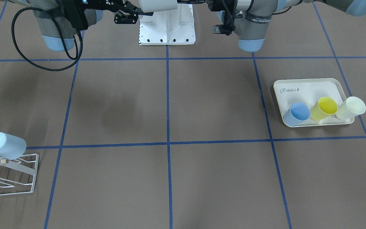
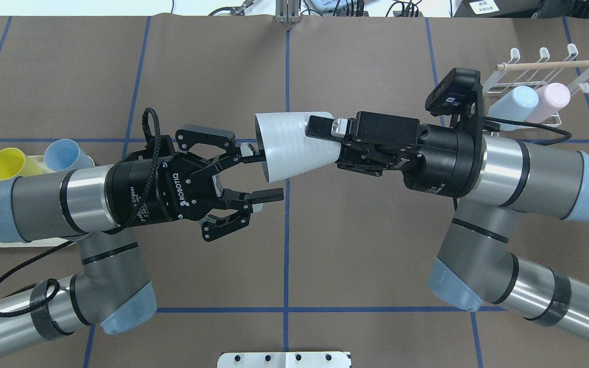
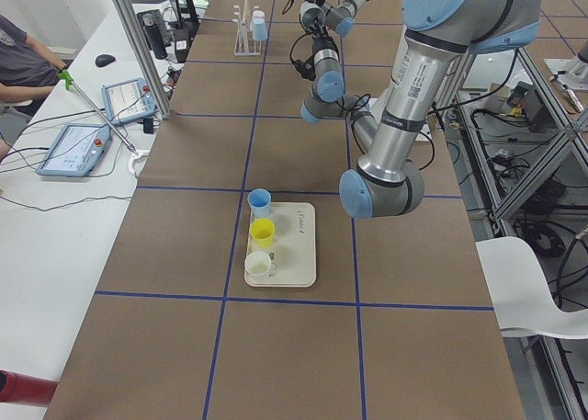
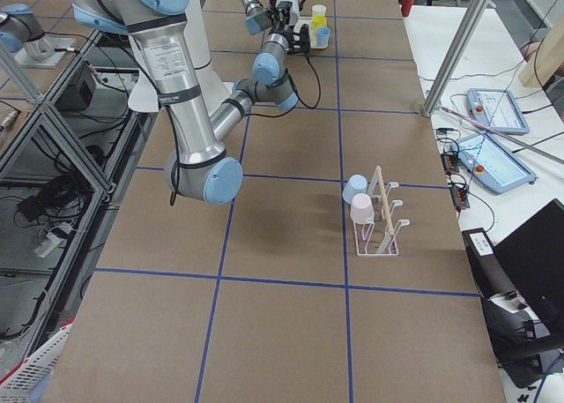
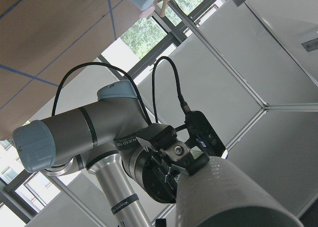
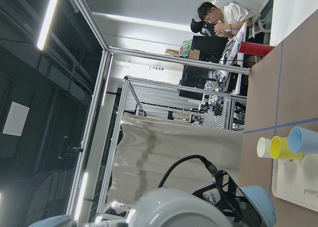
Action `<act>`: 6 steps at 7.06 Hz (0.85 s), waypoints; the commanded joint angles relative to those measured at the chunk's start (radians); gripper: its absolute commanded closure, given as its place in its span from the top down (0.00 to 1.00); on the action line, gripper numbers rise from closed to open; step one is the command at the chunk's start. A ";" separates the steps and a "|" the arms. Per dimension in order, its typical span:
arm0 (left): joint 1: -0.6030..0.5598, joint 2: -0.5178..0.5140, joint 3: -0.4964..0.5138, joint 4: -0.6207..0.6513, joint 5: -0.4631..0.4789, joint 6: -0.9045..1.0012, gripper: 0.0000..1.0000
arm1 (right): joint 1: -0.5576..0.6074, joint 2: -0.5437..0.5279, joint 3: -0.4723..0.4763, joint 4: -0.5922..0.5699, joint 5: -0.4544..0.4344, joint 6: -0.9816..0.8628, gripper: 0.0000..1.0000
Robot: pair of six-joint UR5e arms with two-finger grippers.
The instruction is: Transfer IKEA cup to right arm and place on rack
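Observation:
A white IKEA cup (image 2: 292,145) hangs on its side in the air between the two arms, mouth toward the left arm. My right gripper (image 2: 327,143) is shut on its narrow base end. My left gripper (image 2: 266,173) is open: its upper finger reaches the cup's rim, and its lower finger is below the cup and apart from it. The left wrist view shows the cup (image 5: 238,192) with the right gripper (image 5: 174,155) clamped on its base. The white wire rack (image 2: 545,66) with a wooden dowel stands at the far right; it also shows in the front-facing view (image 1: 11,178).
A light-blue cup (image 2: 512,105) and a pink cup (image 2: 552,99) sit upside down on the rack. A cream rabbit-print tray (image 1: 310,90) holds a blue cup (image 1: 297,114), a yellow cup (image 1: 324,108) and a cream cup (image 1: 351,108).

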 commanded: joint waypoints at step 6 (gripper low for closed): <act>-0.214 0.238 -0.044 0.405 -0.222 0.515 1.00 | 0.110 -0.312 -0.025 -0.096 -0.049 -0.283 0.23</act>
